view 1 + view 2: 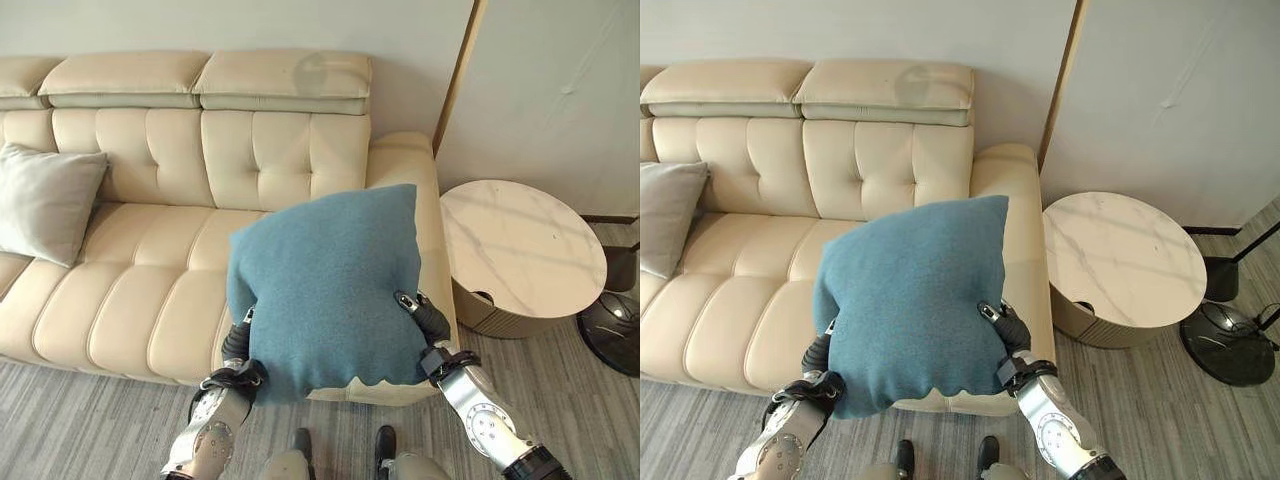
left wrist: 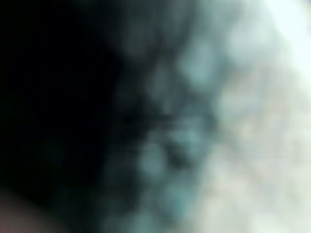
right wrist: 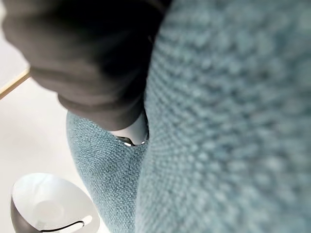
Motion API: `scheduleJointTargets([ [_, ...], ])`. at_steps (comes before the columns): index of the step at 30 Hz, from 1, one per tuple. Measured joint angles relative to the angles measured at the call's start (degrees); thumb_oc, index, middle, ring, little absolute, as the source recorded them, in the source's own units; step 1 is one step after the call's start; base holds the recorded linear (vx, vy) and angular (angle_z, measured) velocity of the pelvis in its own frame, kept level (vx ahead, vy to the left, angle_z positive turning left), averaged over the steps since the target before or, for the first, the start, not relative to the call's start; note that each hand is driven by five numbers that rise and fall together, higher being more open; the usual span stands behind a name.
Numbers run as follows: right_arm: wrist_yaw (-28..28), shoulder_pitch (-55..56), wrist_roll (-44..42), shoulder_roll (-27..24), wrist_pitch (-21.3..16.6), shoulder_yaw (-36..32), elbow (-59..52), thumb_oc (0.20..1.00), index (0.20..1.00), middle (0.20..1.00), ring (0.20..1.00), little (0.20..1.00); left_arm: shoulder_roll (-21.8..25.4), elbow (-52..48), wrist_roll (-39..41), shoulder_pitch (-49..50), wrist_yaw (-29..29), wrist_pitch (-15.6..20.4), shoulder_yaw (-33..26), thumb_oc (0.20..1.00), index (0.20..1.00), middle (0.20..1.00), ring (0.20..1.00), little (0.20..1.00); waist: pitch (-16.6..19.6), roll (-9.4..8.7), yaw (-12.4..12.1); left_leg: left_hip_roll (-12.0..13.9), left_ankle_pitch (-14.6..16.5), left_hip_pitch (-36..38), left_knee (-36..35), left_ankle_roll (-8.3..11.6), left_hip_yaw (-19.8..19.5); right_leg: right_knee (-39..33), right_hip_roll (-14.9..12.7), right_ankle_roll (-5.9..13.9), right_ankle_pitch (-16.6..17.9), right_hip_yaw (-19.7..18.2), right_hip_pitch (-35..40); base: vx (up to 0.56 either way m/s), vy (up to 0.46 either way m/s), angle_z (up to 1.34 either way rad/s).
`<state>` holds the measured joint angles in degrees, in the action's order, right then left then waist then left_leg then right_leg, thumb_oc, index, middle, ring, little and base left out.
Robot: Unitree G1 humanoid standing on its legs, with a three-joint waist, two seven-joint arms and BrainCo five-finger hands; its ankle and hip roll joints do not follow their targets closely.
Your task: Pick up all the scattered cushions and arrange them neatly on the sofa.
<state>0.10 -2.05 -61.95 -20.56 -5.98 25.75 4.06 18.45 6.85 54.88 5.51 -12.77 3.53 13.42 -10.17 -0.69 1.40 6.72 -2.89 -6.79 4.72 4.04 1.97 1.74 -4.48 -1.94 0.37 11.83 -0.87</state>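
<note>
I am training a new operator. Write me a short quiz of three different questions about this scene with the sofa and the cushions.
1. True or false: the blue cushion is held between the left robot hand and the right robot hand.
2. Which thing stands beside the sofa's armrest? A) a round marble-top table B) a chair C) a bookshelf
3. Fill in: the grey cushion leans against the sofa's ____.

Key: 1 true; 2 A; 3 backrest.
</note>
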Motion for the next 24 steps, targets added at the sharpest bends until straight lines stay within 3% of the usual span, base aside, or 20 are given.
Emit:
scheduleJointTargets([
  [2,0.0,0.0,0.0,-0.1,-0.2,-0.3,0.0,0.2,0.2,0.2,0.2,0.2,-0.3,0.0,0.0,-0.1,0.0,0.1,0.1,0.2,0.2,0.2,0.2,0.2,-0.2,-0.33,0.0,3.5,-0.4,-1.2,-3.4,0.14,-0.4,0.4,-0.1,1.4,-0.7,-0.8,0.3,0.16,0.177,-0.01],
  [4,0.0,0.0,0.0,0.0,-0.2,-1.5,0.0,0.2,0.2,0.2,0.2,0.2,-0.6,0.5,-0.3,-1.4,-0.3,0.1,0.2,0.2,0.2,0.2,0.2,0.2,-0.7,-1.14,-0.4,4.7,-0.9,-2.7,-6.2,0.54,-1.1,-0.3,-1.2,2.58,-1.1,-1.9,0.8,0.15,0.154,-0.15],
  [5,-0.1,0.0,0.1,-0.1,-0.2,-1.6,0.0,0.2,0.2,0.2,0.2,0.2,-0.7,0.5,-0.3,-1.2,-0.5,0.1,0.3,0.2,0.2,0.2,0.2,0.2,-0.6,-0.9,-0.9,5.3,-0.8,-2.9,-6.4,0.22,-1.6,-0.2,-1.5,4.33,-0.9,-2.4,1.2,0.22,0.226,-0.58],
  [6,-0.1,0.0,0.1,-0.1,-0.2,-1.6,0.3,0.2,0.2,0.2,0.2,0.2,-1.3,0.6,-0.3,-0.7,-0.8,0.1,0.5,0.2,0.2,0.2,0.2,0.2,-0.5,1.03,-1.1,5.9,-4.1,-1.3,-6.5,0.0,-1.5,-1.0,-1.5,6.88,-1.2,-3.2,2.9,0.28,0.306,-0.52],
  [7,-0.2,0.4,0.1,0.9,0.1,-1.3,0.3,0.2,0.2,0.2,0.2,0.2,-0.4,0.6,-0.3,-0.6,-0.8,0.0,0.4,0.2,0.2,0.2,0.2,0.2,-0.3,-0.47,-1.1,3.8,-5.5,-0.6,-6.2,1.41,-0.8,-2.3,-3.8,7.85,-1.3,-4.1,4.4,0.21,0.238,-0.36],
  [10,-0.2,0.7,0.1,2.9,0.2,-1.0,0.0,0.2,0.2,0.2,0.2,0.2,2.5,0.1,-0.5,-1.3,-0.8,0.1,0.1,0.2,0.2,0.2,0.2,0.2,0.9,-3.67,-0.2,-1.7,-6.5,1.0,-8.3,0.21,0.3,-4.0,-7.6,9.23,0.6,-4.4,5.5,0.15,0.243,0.06],
  [12,-0.2,0.6,0.3,4.5,0.3,-1.0,0.0,0.2,0.2,0.2,0.2,0.2,3.0,0.1,-1.7,-1.1,-0.9,0.8,0.0,0.2,0.2,0.2,0.2,0.2,0.7,-3.14,-1.2,-3.3,-5.8,2.7,-8.8,-1.32,1.7,-2.5,-9.6,11.09,1.3,-4.2,4.7,0.09,0.228,-0.13],
  [14,-0.2,0.7,0.3,5.8,0.3,-0.7,0.0,0.2,0.2,0.2,0.2,0.2,5.0,0.0,-2.0,-1.1,-0.9,1.1,-0.1,0.2,0.2,0.2,0.2,0.2,0.9,-4.08,-1.8,-4.9,-4.9,3.1,-9.2,-2.43,2.1,-3.3,-9.1,11.48,1.9,-5.7,3.0,0.08,0.324,-0.1],
  [17,-0.2,0.5,0.3,5.9,0.8,-0.6,0.0,0.2,0.2,0.2,0.2,0.2,5.2,0.0,-2.0,-1.0,-0.9,0.9,-0.1,0.2,0.2,0.2,0.2,0.2,0.8,-4.15,-2.6,-5.4,-4.6,2.8,-9.2,-2.68,3.6,-3.7,-9.7,12.21,2.3,-7.1,2.4,0.03,0.21,-0.21],
  [19,-0.2,0.7,0.3,5.5,1.2,-0.8,0.0,0.2,0.2,0.2,0.2,0.2,5.1,0.0,-2.2,-1.1,-0.9,0.4,0.1,0.2,0.2,0.2,0.2,0.2,0.8,-4.49,-1.7,-5.7,-4.5,2.9,-9.3,-2.58,3.8,-3.9,-9.6,12.34,2.4,-7.2,2.4,-0.01,0.243,-0.22],
  [22,-0.2,0.7,0.3,5.6,1.3,-0.9,0.0,0.2,0.2,0.2,0.2,0.2,5.3,0.0,-2.6,-1.4,-0.9,0.2,-0.1,0.2,0.2,0.2,0.2,0.2,0.5,-4.72,-1.3,-4.8,-3.5,2.4,-9.0,-2.8,6.8,2.6,-8.9,11.4,3.2,-8.5,-3.7,-0.08,0.165,-0.55],
  [23,-0.2,0.7,0.3,5.6,1.2,-0.9,0.1,0.2,0.2,0.2,0.2,0.2,5.3,0.0,-2.8,-1.5,-0.9,0.2,-0.2,0.2,0.2,0.2,0.2,0.2,0.3,-4.8,-1.2,-4.7,-3.2,2.2,-9.1,-3.23,7.9,4.0,-8.8,11.15,3.7,-8.1,-5.3,0.03,0.141,-0.84],
  [24,-0.2,-0.2,0.5,5.3,0.9,-0.1,0.3,0.2,0.2,0.2,0.2,0.2,4.8,0.1,-4.3,-1.1,-0.9,0.5,-1.3,0.2,0.2,0.2,0.2,0.2,-0.7,-4.36,-1.4,-3.7,-3.2,2.0,-9.7,-3.37,9.0,8.3,-8.6,11.87,3.1,-2.8,-10.0,0.08,0.048,-0.61],
])
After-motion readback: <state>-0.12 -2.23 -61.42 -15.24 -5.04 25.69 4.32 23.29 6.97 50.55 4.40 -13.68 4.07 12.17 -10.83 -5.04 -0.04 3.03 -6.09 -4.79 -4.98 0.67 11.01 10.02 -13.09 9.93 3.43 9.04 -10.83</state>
